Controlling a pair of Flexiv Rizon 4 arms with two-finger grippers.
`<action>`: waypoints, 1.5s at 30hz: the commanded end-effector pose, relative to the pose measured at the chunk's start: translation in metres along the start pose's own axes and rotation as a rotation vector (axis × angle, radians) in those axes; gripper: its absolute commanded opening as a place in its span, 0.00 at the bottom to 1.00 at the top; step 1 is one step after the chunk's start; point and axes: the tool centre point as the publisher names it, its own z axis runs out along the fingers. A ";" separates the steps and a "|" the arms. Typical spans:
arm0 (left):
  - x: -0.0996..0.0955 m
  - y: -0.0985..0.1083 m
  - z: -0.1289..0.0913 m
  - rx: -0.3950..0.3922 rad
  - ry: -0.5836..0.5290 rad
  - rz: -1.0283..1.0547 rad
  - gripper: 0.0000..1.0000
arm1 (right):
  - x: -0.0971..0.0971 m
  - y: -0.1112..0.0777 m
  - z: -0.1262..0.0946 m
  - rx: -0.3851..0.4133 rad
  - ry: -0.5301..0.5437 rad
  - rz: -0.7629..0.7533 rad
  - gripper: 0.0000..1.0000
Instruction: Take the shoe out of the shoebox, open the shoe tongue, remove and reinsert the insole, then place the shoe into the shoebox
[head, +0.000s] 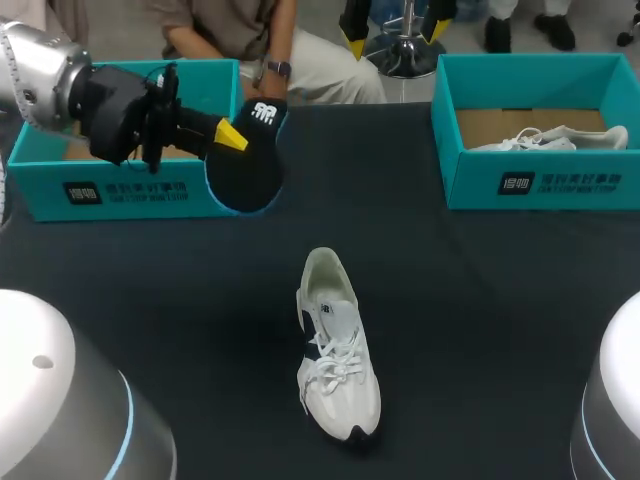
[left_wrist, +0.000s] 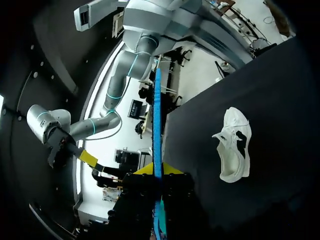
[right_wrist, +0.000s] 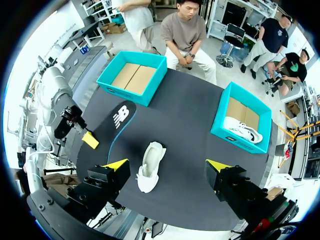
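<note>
white laced sneaker (head: 338, 345) lies mid-table, toe toward six o'clock; left gripper (head: 225, 135) at ten o'clock pinches the black insole (head: 248, 165); right gripper (right_wrist: 167, 165) gapes empty; black tabletop (head: 480, 300)

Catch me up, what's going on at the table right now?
The left hand is shut on the black insole, holding it up by the left shoebox. The white shoe lies on the table in the middle, with no hand on it. The right hand is open and empty, high above the table. The right shoebox holds another white shoe.
</note>
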 end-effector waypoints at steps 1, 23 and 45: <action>0.012 -0.008 0.003 -0.067 -0.058 0.087 0.00 | 0.000 0.001 0.000 0.001 0.000 0.001 1.00; 0.024 0.032 0.016 -0.113 -0.048 0.234 0.00 | 0.000 0.001 0.000 0.001 0.000 0.001 1.00; 0.001 0.052 0.014 -0.180 -0.016 0.358 0.00 | 0.000 0.001 0.000 0.001 0.000 0.001 1.00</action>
